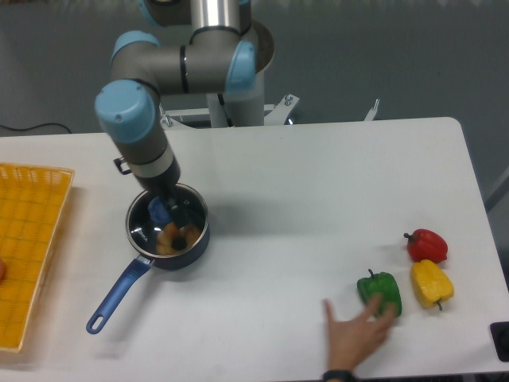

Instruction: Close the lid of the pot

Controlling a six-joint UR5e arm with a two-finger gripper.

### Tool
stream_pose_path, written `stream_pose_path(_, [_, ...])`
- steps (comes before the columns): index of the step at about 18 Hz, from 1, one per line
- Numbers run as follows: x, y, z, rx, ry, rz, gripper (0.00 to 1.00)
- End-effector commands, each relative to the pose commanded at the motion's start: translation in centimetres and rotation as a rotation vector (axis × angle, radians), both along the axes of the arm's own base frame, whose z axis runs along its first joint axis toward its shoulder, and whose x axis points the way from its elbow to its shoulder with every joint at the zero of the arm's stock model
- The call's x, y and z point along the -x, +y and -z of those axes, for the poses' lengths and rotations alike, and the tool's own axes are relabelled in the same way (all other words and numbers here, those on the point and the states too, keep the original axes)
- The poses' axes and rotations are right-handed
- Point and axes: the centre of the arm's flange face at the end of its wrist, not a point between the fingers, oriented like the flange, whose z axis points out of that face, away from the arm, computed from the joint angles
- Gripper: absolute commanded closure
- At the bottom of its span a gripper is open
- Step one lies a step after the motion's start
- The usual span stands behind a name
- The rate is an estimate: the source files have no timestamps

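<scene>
The dark navy pot (168, 228) stands on the white table at the left, its blue handle (117, 294) pointing to the front left. The glass lid (155, 225) lies flat on the pot's rim, with its blue knob (182, 237) on top. Something orange shows through the glass. My gripper (166, 208) hangs just above the back part of the lid. Its fingers stand apart with nothing between them, clear of the knob.
A yellow basket (28, 239) lies at the left edge. A red pepper (427, 244), a yellow pepper (432, 284) and a green pepper (378, 293) lie at the front right. A person's hand (352, 336) reaches onto the table and touches the green pepper.
</scene>
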Motion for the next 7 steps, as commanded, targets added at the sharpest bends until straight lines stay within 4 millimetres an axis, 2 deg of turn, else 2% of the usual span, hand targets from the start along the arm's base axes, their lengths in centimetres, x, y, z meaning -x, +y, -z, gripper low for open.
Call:
stream_pose_path(3, [3.0, -2.6, -2.1, -0.013, 0.010, -0.069, 0.00])
stream_pose_path(7, [7.0, -5.7, -3.3, -0.014, 0.014, -0.090, 0.00])
